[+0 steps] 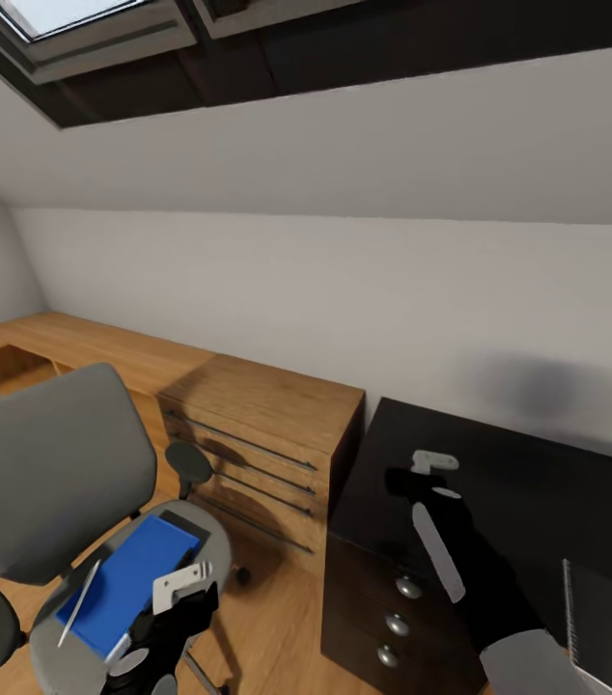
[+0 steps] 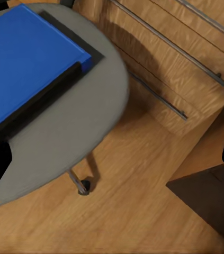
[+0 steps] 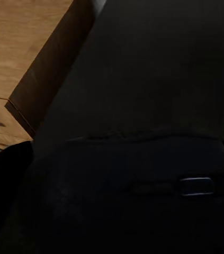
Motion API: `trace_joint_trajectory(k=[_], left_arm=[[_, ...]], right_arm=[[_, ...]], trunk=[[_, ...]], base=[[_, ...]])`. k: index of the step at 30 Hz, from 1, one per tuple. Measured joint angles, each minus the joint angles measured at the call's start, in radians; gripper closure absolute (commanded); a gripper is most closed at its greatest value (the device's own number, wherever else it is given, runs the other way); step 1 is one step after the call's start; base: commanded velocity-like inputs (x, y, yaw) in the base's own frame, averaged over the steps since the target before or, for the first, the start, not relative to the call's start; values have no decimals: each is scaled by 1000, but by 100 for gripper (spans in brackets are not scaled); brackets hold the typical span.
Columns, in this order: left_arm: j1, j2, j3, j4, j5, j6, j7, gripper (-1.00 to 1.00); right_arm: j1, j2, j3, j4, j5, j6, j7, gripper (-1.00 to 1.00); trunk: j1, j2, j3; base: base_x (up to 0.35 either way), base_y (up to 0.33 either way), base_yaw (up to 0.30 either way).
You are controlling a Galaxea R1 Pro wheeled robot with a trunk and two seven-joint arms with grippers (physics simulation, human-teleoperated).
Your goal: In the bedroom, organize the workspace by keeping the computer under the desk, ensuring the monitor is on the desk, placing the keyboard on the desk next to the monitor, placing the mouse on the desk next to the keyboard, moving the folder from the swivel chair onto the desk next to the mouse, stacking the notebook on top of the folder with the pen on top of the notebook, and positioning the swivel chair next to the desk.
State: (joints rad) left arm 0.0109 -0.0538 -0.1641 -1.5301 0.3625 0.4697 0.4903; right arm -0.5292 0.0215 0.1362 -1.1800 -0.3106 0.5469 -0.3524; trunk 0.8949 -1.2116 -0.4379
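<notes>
Attic-type room: sloped white ceiling (image 1: 345,145) meets a low white wall (image 1: 325,299). Skylight window (image 1: 74,24) in a dark frame sits at the top, daylight coming through. Light wood plank floor (image 2: 143,211). Low wooden drawer unit (image 1: 258,454) with long metal bar handles stands against the wall, with a long wooden surface (image 1: 74,343) extending beside it. Soft shadow blotch on wall at right.

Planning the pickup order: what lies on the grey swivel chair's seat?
A blue folder lies on the seat, with a white pen on the blue cover. Anything beneath the folder is covered.
</notes>
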Motion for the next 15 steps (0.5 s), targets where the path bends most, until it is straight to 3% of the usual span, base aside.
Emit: trace_joint_trajectory(k=[4, 6, 9, 10, 12, 13, 15], left_arm=[[0, 1, 0, 14, 3, 0, 1, -100], [0, 3, 1, 114, 5, -3, 1, -100], [0, 5, 2, 198, 3, -25, 0, -100], [0, 7, 6, 296, 4, -93, -3, -100], [0, 8, 7, 349, 2, -136, -7, -100], [-1, 14, 8, 490, 2, -194, -12, -100], [-1, 16, 5, 539, 0, -259, -12, -100]], right_arm=[[22, 1, -3, -68, -5, 12, -3, 100], [35, 3, -23, -111, -41, 16, -6, 100], [39, 3, -32, -119, -59, 16, -10, 100], [44, 3, -37, -123, -69, 16, -19, 100], [45, 3, -39, -123, -71, 16, -24, 100], [47, 0, -50, -121, -72, 16, -26, 100], [47, 1, -52, -119, -73, 14, -26, 100]], trunk=[[-15, 28, 13], [-23, 42, 19], [-34, 63, 28], [-38, 70, 31], [-46, 84, 38], [-50, 91, 41], [-58, 105, 47]], base=[[-277, 0, 0], [-238, 0, 0], [-180, 0, 0], [-64, 0, 0], [-22, 0, -128], [-1, 0, -270], [-45, 0, -283]])
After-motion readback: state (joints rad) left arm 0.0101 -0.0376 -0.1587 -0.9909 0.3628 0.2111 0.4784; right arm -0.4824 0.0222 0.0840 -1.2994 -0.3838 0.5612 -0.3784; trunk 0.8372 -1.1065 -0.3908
